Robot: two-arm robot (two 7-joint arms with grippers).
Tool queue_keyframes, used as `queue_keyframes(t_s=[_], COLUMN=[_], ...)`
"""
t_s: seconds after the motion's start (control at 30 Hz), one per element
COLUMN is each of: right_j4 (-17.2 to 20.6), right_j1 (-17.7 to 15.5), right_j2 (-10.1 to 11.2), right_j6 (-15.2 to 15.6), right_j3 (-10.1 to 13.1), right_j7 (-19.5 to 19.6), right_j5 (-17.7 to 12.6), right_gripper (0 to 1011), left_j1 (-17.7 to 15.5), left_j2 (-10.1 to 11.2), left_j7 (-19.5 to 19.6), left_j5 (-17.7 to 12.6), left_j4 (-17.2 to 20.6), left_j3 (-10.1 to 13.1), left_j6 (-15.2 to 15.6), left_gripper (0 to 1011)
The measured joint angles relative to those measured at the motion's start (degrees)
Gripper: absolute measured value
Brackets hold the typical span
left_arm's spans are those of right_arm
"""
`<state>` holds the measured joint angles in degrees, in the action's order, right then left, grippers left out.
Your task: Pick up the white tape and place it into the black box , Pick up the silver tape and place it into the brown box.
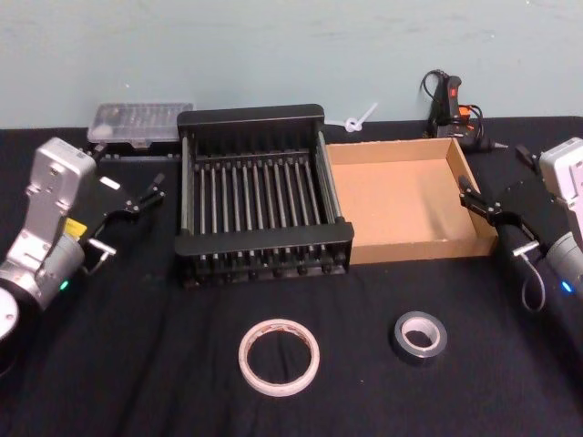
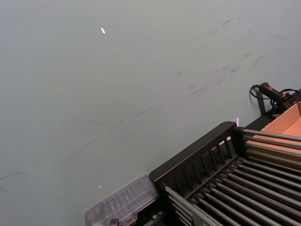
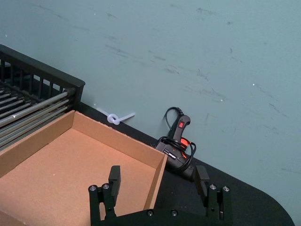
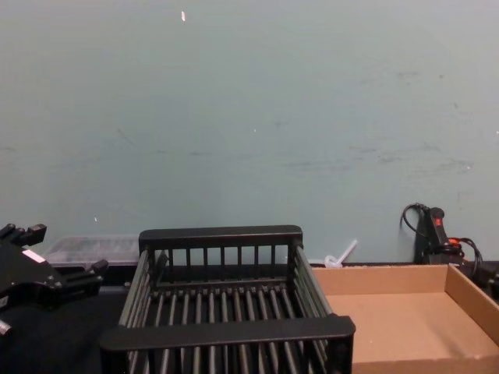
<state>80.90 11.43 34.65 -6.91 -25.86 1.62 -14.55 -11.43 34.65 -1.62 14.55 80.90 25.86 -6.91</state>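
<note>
The white tape (image 1: 280, 357) and the silver tape (image 1: 419, 337) are lying flat on the black tablecloth (image 1: 137, 364), near each other and well in front of the black box (image 1: 262, 195) and brown box (image 1: 405, 198), both sitting unfilled. No pickup appears begun. The left gripper (image 1: 130, 198) is hovering beside the crate, fingers spread; the right gripper (image 3: 157, 182) is hanging over the tray's corner, released. Next, an arm likely needs lowering toward a roll. A clear case (image 1: 141, 125) and glue gun (image 1: 451, 105) are sitting behind, obstructing nothing.
</note>
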Motion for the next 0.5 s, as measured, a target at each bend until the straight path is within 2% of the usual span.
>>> queue_keyframes(t_s=[0.5], right_j4=[0.00], right_j1=[0.00], right_j2=[0.00], right_j6=[0.00], right_j3=[0.00], right_j7=[0.00], right_j5=[0.00], right_gripper=[1003], left_j1=[0.00], left_j2=[0.00], left_j7=[0.00], left_j5=[0.00], left_j4=[0.00], left_j3=[0.00], left_j6=[0.00], left_gripper=[1002])
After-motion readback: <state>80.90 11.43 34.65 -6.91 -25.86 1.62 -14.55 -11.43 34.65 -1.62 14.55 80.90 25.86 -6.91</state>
